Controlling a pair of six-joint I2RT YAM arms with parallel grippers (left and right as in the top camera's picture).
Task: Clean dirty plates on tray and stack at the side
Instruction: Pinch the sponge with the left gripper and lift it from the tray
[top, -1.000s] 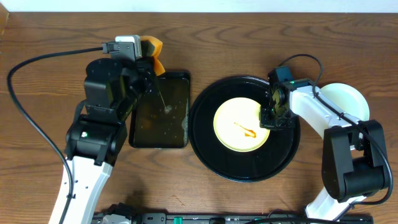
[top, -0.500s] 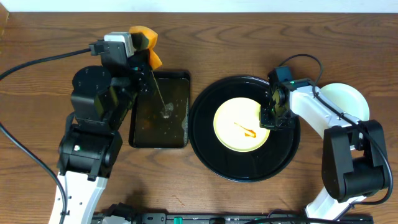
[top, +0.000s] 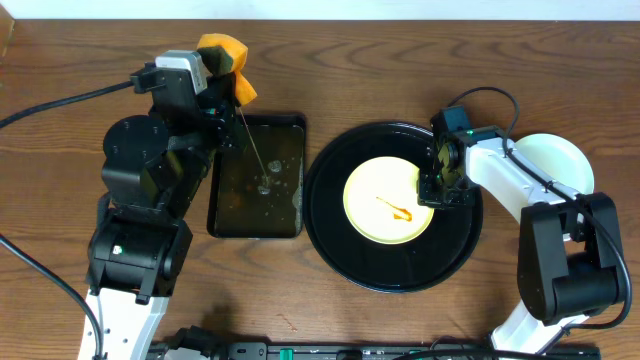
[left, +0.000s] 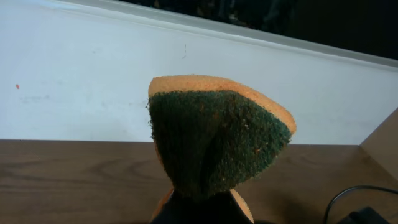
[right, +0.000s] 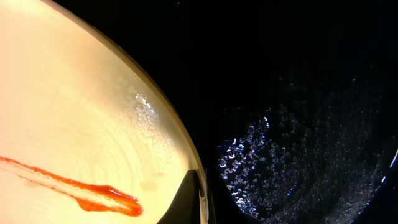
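Note:
A pale yellow plate with an orange-red sauce streak lies in the middle of the round black tray. My right gripper is shut on the plate's right rim; the right wrist view shows a dark finger on the plate beside the streak, over the wet tray. My left gripper is shut on an orange sponge with a green scouring face, held up over the rectangular tray. In the left wrist view the left gripper shows only as a dark shape.
A rectangular black tray holding water lies left of the round tray. A pale plate rests on the table at the right, partly under my right arm. A black cable runs over the table's left side.
My left arm has lifted the sponge higher over the rectangular tray. The right arm and the plate have not moved.

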